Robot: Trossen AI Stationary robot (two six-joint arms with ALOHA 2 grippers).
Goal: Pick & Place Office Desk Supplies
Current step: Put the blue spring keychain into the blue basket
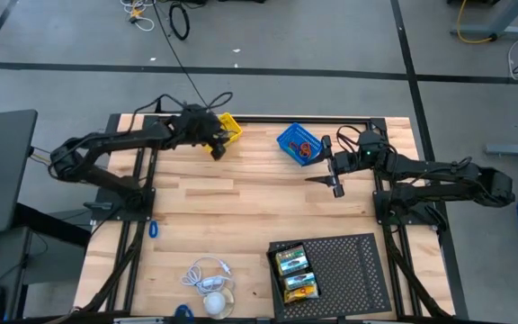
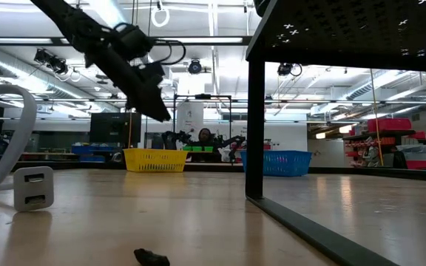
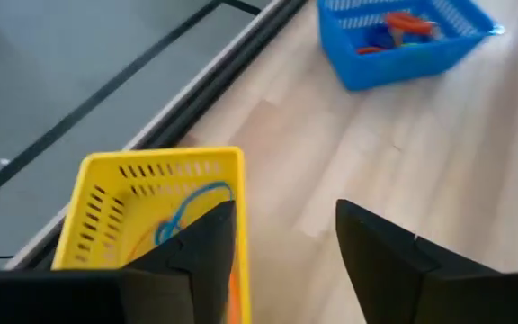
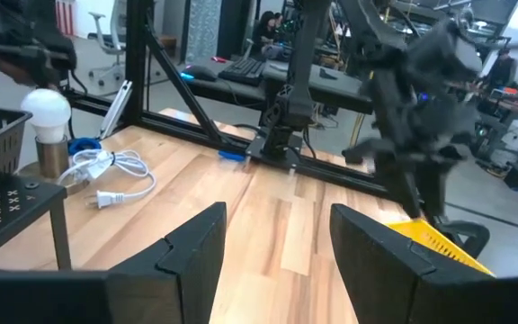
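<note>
Left gripper parted, empty, above yellow basket — blue basket near; right gripper open

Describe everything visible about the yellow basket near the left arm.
The yellow basket is a small rectangular bin, seemingly plastic, with slotted walls and an open top. It sits upright on the wooden table at its far edge, left of the blue basket. A thin blue loop lies inside, with something orange showing at its near wall. The left claw hangs open just above it, touching nothing visible.
</note>
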